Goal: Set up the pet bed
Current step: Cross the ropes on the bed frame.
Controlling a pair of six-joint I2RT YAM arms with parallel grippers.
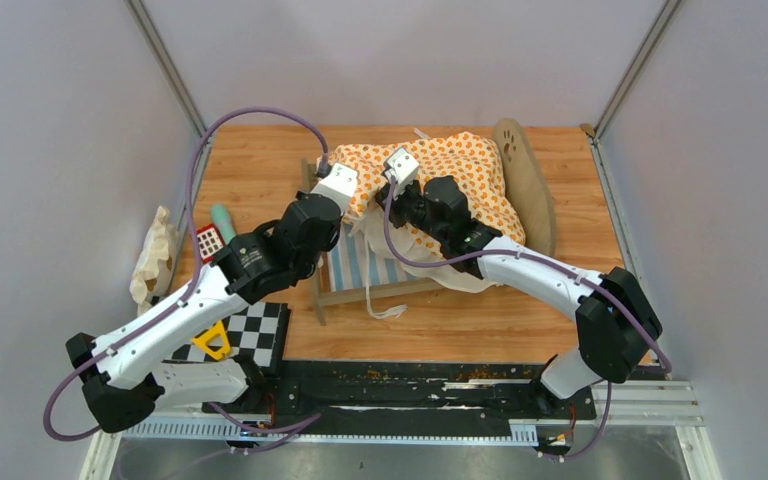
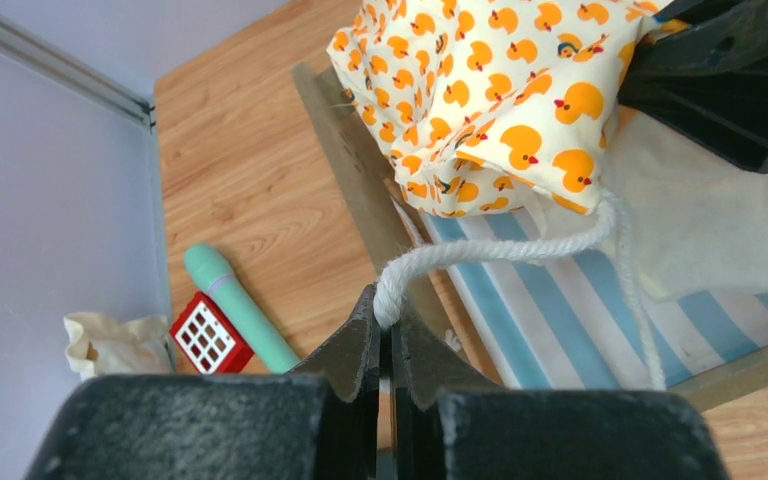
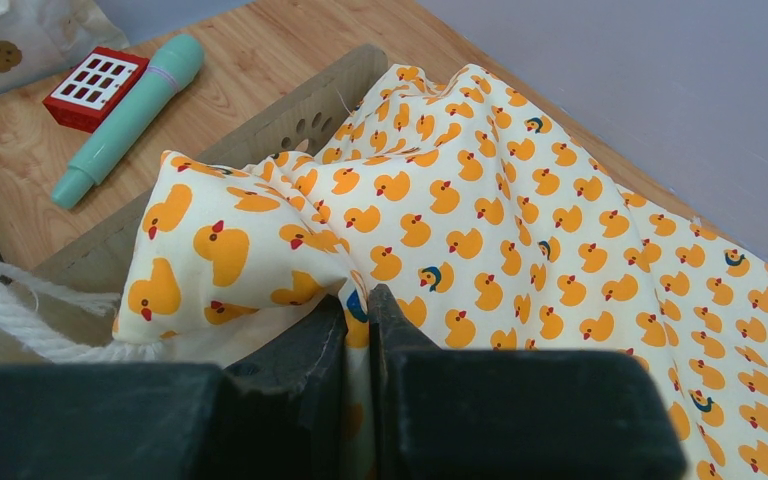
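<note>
The pet bed (image 1: 352,262) sits mid-way along the desk (image 1: 260,160); the left claw (image 2: 386,318) is clenched on the white tie (image 2: 480,252); the right claw (image 3: 358,300) pinches the duck-print cushion (image 3: 480,210), likely to spread it flat over the bed.

1. Your top external camera sits high behind the near edge of the counter (image 1: 260,170), looking down and forward from well back; it takes in the whole surface.
2. Your left wrist camera looks along its own fingers (image 2: 350,350), close over the striped base of the pet bed (image 2: 540,320).
3. Your right wrist camera looks past its fingers (image 3: 305,345), nearly against the duck-print cushion (image 3: 480,200).
4. Both wrist views share the cushion, white cord (image 2: 490,250), green tube (image 2: 240,305) and red block (image 2: 205,335); the top view covers that same area.
</note>
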